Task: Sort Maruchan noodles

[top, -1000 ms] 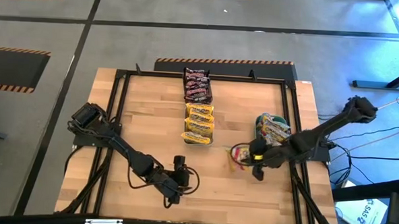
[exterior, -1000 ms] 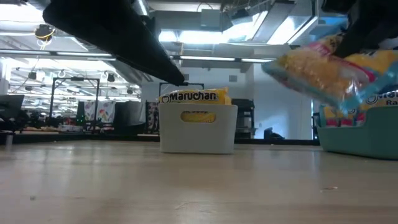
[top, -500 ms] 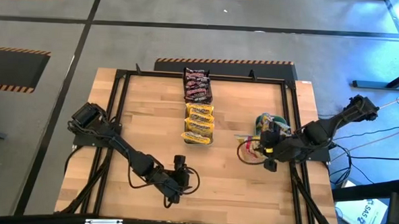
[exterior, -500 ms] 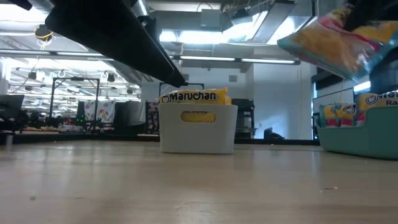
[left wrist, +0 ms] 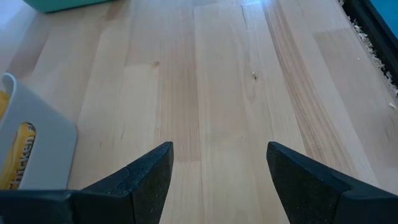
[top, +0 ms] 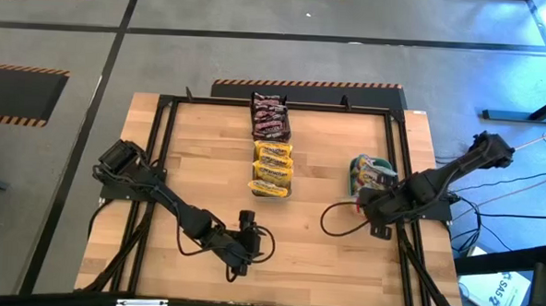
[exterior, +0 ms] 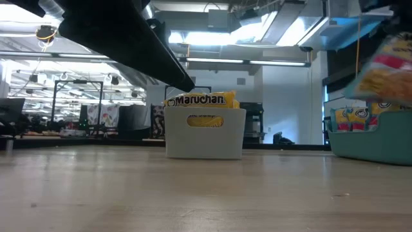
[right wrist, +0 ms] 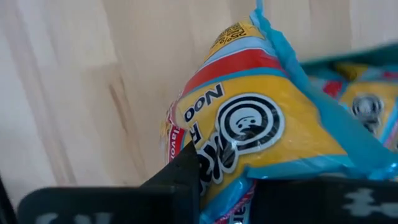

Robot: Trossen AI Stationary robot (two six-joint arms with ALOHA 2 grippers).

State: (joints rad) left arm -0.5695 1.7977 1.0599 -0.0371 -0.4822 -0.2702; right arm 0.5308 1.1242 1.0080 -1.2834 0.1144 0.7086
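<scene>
My right gripper [top: 371, 202] is shut on a yellow Maruchan noodle packet [right wrist: 249, 124] with a red band and blue edges. It holds the packet in the air at the near-left rim of the teal bin [top: 357, 170], which holds more packets of that kind [right wrist: 367, 102]. In the low view the packet [exterior: 389, 67] shows blurred above the teal bin [exterior: 370, 142]. My left gripper [left wrist: 214, 180] stands open and empty over bare wood near the table's front edge [top: 250, 247]. My right gripper pinches one end of the packet [right wrist: 227, 177] between its two fingers [right wrist: 183, 180]. The fingers come from above and point steeply down. The packet hangs below them, tilted, clear of the table and above the teal bin's rim [right wrist: 373, 53].
A clear-white bin [top: 272, 168] with yellow packets stands at the table's middle, and a dark bin [top: 269, 116] with dark packets stands behind it. The left wrist view shows the white bin's corner [left wrist: 31, 143]. A loose cable loops near the right gripper [top: 330, 225].
My right gripper has risen and gone toward the table's right edge, to the teal bin. It has tipped from slanting to nearly straight down. The packet has gone with it, from over the wood to over the bin's rim.
</scene>
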